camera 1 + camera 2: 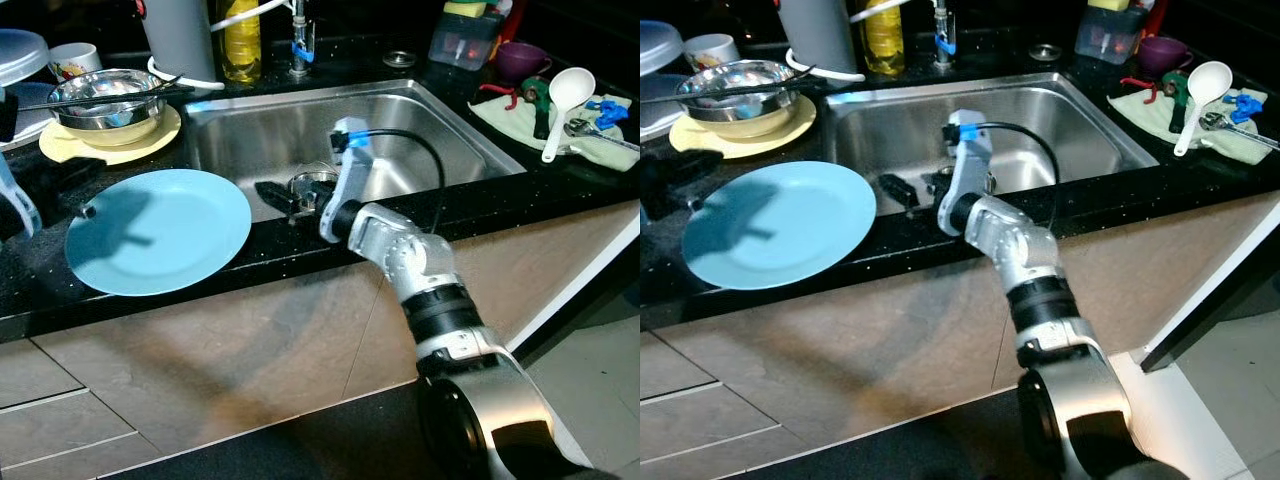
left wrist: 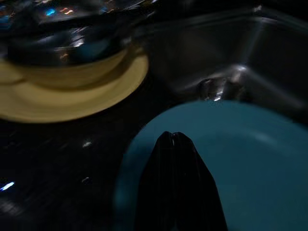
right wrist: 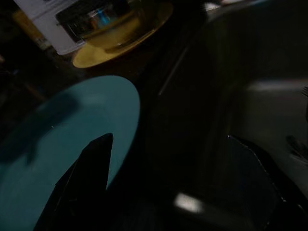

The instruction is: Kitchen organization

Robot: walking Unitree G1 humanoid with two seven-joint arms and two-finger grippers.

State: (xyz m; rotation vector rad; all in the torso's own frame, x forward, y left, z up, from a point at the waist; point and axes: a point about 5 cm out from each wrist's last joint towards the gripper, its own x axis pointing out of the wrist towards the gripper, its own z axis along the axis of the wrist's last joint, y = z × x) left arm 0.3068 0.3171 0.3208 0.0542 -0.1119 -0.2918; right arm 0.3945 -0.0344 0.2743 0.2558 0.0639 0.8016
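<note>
The right hand [image 1: 275, 193] hung over the sink's [image 1: 455, 125] near edge, fingers spread wide, holding nothing. The left hand [image 2: 174, 139], fingers pressed together and empty, hovered over the blue plate [image 1: 160, 230] on the tabletop [image 1: 480, 205]. Looked like reaching; next, probably grip the plate's rim.

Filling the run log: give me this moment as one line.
right gripper: open, at sink front edge | left gripper: shut, over blue plate | blue plate: on counter, ungrasped

Left gripper [image 1: 88, 210] mostly cut off by edge; drain [image 1: 312, 185] part hidden.
</note>
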